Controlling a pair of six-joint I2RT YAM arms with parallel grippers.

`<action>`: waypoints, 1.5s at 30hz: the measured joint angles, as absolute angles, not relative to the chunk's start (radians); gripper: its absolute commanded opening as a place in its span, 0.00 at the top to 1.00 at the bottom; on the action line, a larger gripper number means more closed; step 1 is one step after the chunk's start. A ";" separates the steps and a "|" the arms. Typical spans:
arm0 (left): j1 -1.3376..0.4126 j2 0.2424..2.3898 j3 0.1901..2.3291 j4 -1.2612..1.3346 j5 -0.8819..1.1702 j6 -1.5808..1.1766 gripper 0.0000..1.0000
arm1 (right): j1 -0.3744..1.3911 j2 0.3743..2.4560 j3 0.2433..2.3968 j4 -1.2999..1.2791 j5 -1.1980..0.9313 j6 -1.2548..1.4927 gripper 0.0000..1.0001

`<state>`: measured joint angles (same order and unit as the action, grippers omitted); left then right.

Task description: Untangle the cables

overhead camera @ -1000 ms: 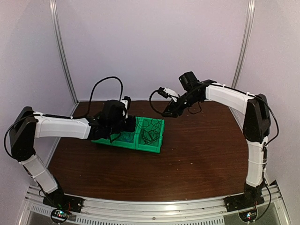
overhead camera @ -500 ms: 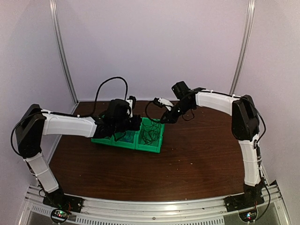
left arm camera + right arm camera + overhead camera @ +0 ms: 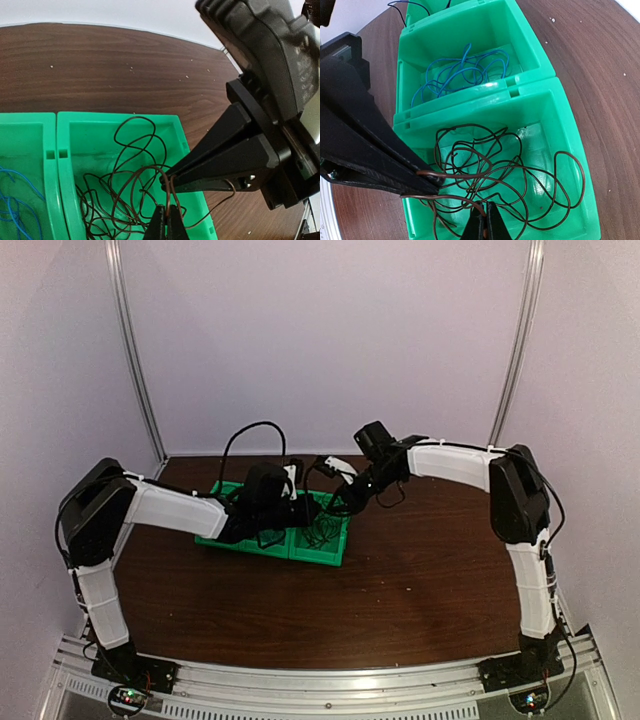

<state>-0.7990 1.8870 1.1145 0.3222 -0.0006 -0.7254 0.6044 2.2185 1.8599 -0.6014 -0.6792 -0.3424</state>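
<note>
Stretching inward over green bin (image 3: 61, 190), left tool (image 3: 165, 225) and right tool (image 3: 482, 223) clamped on dark cables (image 3: 485, 160)

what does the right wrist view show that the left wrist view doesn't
Only right wrist: nearly the whole blue cable, lying in its own half of the green bin. Both: bare table reaching the far wall, and the dark cables in the other half, with the left tool and right tool shut on strands.
</note>
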 measured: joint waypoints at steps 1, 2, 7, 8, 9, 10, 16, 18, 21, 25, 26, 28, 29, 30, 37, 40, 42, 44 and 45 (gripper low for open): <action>-0.799 1.893 1.111 0.331 0.013 -0.737 1.00 | 0.604 2.218 1.851 -0.600 -0.681 -0.337 0.93; -0.799 1.898 1.108 0.340 0.025 -0.748 1.00 | 0.603 2.218 1.843 -0.598 -0.681 -0.334 0.90; -0.799 1.900 1.104 0.345 0.051 -0.778 1.00 | 0.597 2.218 1.819 -0.594 -0.678 -0.331 0.68; -0.799 1.900 1.103 0.344 0.052 -0.780 1.00 | 0.594 2.217 1.818 -0.591 -0.678 -0.334 0.66; -0.799 1.900 1.103 0.344 0.052 -0.781 1.00 | 0.591 2.214 1.816 -0.590 -0.676 -0.334 0.64; -0.799 1.900 1.103 0.344 0.052 -0.783 1.00 | 0.589 2.208 1.811 -0.590 -0.673 -0.340 0.63; -0.799 1.898 1.079 0.343 0.041 -0.785 1.00 | 0.542 2.140 1.779 -0.590 -0.663 -0.345 0.59; -0.799 1.898 1.073 0.342 0.037 -0.785 1.00 | 0.523 2.111 1.771 -0.589 -0.657 -0.345 0.59; -0.799 1.896 1.073 0.334 0.014 -0.789 1.00 | 0.499 2.058 1.752 -0.581 -0.641 -0.345 0.58; -0.799 1.890 1.073 0.321 -0.018 -0.791 1.00 | 0.480 1.995 1.727 -0.569 -0.617 -0.345 0.56; -0.799 1.889 1.073 0.319 -0.027 -0.791 1.00 | 0.476 1.980 1.723 -0.570 -0.611 -0.345 0.55; -0.799 1.889 1.074 0.310 -0.040 -0.789 0.98 | 0.468 1.957 1.719 -0.570 -0.603 -0.349 0.55; -0.799 1.889 1.074 0.302 -0.047 -0.786 0.92 | 0.464 1.944 1.714 -0.571 -0.599 -0.352 0.55; -0.799 1.889 1.077 0.291 -0.052 -0.783 0.85 | 0.460 1.931 1.707 -0.571 -0.596 -0.355 0.55; -0.799 1.888 1.142 0.203 -0.099 -0.723 0.54 | 0.395 1.802 1.599 -0.569 -0.579 -0.360 0.53; -0.799 1.886 1.174 0.166 -0.116 -0.686 0.50 | 0.356 1.714 1.543 -0.567 -0.574 -0.361 0.51; -0.799 1.873 1.184 0.146 -0.120 -0.665 0.47 | 0.330 1.658 1.517 -0.564 -0.574 -0.360 0.51; -0.799 1.854 1.190 0.128 -0.122 -0.638 0.38 | 0.298 1.601 1.493 -0.560 -0.575 -0.358 0.51; -0.799 1.841 1.194 0.116 -0.125 -0.622 0.34 | 0.284 1.577 1.482 -0.555 -0.574 -0.356 0.49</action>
<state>-0.7990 1.8408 1.1942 0.1162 -0.1246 -0.6216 0.2840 1.5772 1.4822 -0.5549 -0.5735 -0.3557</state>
